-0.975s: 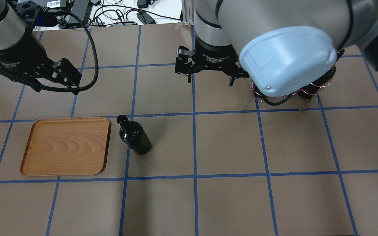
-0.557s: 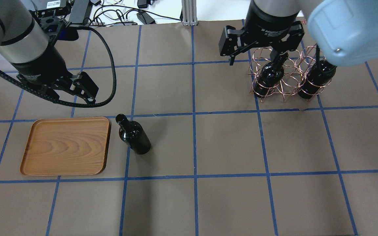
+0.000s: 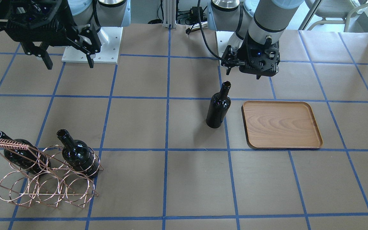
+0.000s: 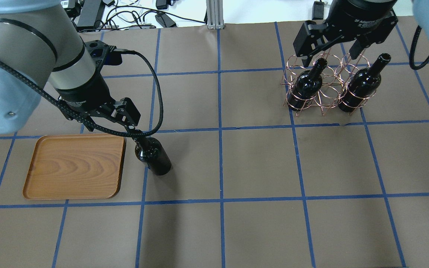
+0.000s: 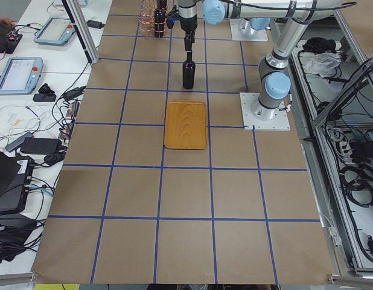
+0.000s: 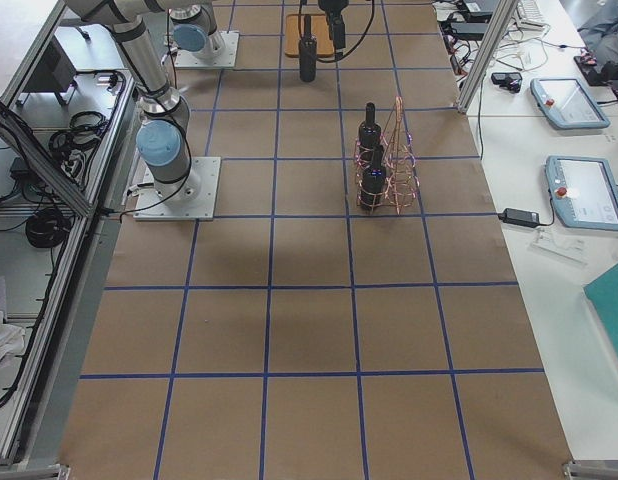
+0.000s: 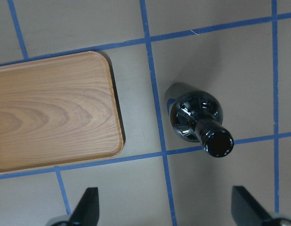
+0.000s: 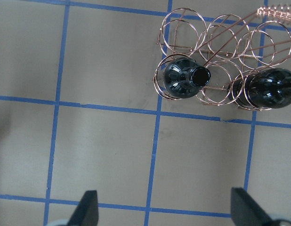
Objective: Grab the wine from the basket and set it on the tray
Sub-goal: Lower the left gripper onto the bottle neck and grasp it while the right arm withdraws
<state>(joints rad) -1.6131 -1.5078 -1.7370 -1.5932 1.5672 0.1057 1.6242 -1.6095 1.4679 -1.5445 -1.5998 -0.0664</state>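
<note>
One wine bottle [image 4: 154,158] stands upright on the table just right of the empty wooden tray [image 4: 75,165]. It also shows in the front view [image 3: 217,110] and the left wrist view [image 7: 195,117]. My left gripper [image 4: 108,124] is open and hovers above and just behind the bottle's mouth, touching nothing; it shows in the front view [image 3: 244,71]. The copper wire basket [image 4: 324,91] at the far right holds two more bottles [image 4: 305,85] [image 4: 361,85]. My right gripper [image 4: 330,54] is open and empty above the basket's far side.
The tray also shows in the front view [image 3: 281,124] and the left wrist view [image 7: 51,113]. The basket, with its coiled handle, shows in the front view [image 3: 43,182] and the right wrist view [image 8: 216,35]. Brown paper with blue tape lines covers the table.
My left arm has moved right and nearer, to above the standing bottle. My right arm has swung right and back over the basket, uncovering it. The bottles have not moved.
</note>
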